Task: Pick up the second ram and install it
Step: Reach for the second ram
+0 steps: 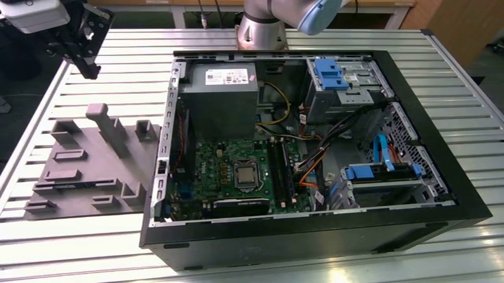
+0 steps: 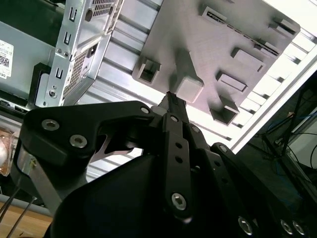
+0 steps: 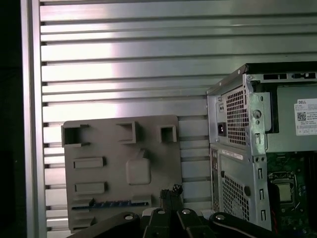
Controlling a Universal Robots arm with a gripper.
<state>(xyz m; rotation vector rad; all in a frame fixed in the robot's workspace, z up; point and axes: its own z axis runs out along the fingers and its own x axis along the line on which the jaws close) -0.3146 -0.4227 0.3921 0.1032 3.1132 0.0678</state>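
Second ram (image 3: 111, 203) sits slotted in the grey holder (image 1: 82, 165), with the gripper (image 1: 90, 72) well above it.
An open computer case (image 1: 315, 242) fills the table's (image 1: 79, 247) middle, and the holder lies beside it, toward the table's edge at the exterior view's left. The dark strip lies across the holder's end opposite its uprights, long axis pointing at the case. The fingers are nearly together and hold nothing; a tall upright (image 1: 106, 127) rises beneath them.

My claw (image 2: 170, 97) is matt black, studded with shiny bolts (image 2: 179, 200). The ribbed metal worktop (image 1: 331, 44) gleams. The grey holder (image 1: 87, 171) looks like dull, smooth plastic.
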